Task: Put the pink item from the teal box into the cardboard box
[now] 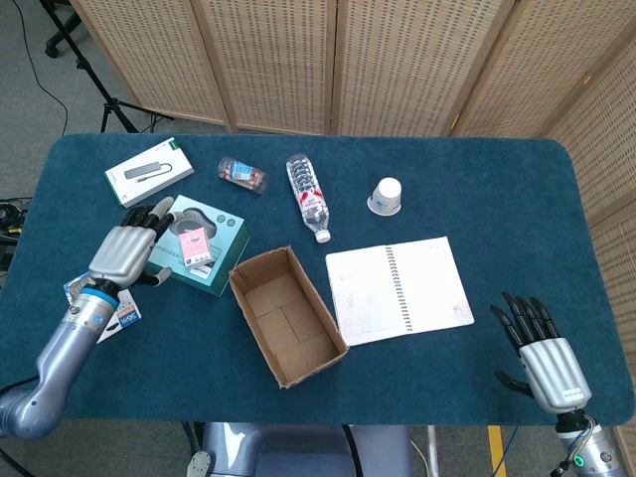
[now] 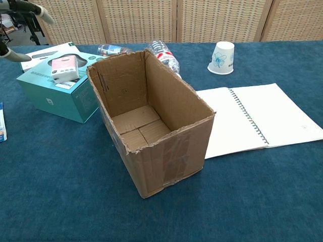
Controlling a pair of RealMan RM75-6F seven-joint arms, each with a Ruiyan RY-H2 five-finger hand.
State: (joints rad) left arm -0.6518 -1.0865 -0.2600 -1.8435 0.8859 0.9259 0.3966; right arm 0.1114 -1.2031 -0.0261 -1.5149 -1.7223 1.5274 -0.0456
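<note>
Head view, table inventory. Left hand [image 1: 127, 248]: fingers spread, holding nothing, raised over the left edge of the teal box [image 1: 196, 244], fingertips pointing toward it. Right hand [image 1: 545, 360]: fingers apart, holding nothing, at the near right corner, well apart from all items. Pink item [image 1: 193, 239]: lying on top of the teal box, just beyond the left fingertips. Cardboard box [image 1: 287, 314]: open-topped, upright, just beside the teal box on its right. Open spiral notebook [image 1: 397, 288]: flat, right of the cardboard box. Water bottle [image 1: 307, 196]: lying on its side. Paper cup [image 1: 386, 196]: upside down. White box [image 1: 149, 171]: far left.
</note>
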